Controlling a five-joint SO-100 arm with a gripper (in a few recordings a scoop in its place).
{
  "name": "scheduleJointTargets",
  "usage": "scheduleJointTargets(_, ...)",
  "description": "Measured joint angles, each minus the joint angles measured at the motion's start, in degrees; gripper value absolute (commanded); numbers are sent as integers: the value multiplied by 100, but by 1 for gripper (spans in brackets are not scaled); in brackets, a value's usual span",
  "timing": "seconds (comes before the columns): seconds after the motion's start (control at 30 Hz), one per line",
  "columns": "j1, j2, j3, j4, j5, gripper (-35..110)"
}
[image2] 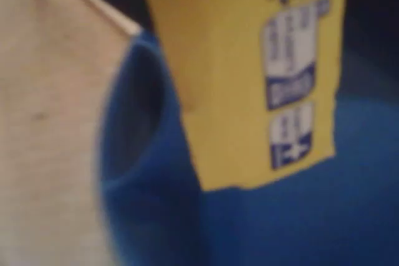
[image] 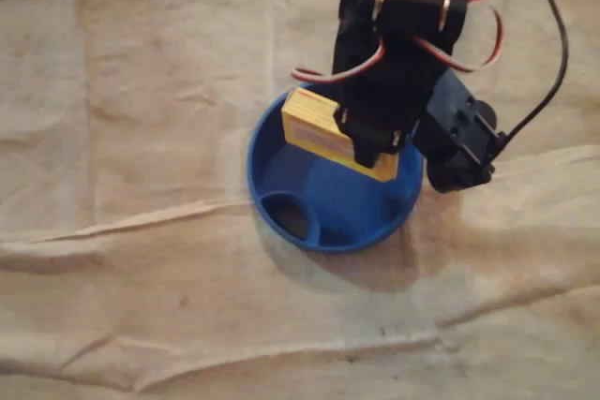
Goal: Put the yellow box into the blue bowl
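Over the creased, cloth-covered worktop [image: 141, 138], my claw [image: 373, 149] grips the yellow box [image: 317, 128], holding it over the blue bowl [image: 251, 171] directly beneath me (so a release should land it inside).

A single black robot arm [image: 403, 35] enters the overhead view from the top edge, right of centre, and reaches down the picture. Red and white wires [image: 319, 77] loop out on both sides of its upper joints, and a black cable [image: 562, 44] trails off to the right. A boxy wrist motor [image: 459, 138] juts toward the lower right. The jaws point downward, closed on a yellow box [image: 314, 124] near its right end. They appear to press its long sides, though the arm's bulk hides the contact.
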Motion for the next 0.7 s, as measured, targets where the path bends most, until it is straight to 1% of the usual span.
scheduleJointTargets(0.43, 44, 0, 0, 9, 0, 2)
scheduleJointTargets(0.57, 202, 0, 0, -70, 0, 9)
scheduleJointTargets(0.7, 316, 0, 0, -466, 0, 20)
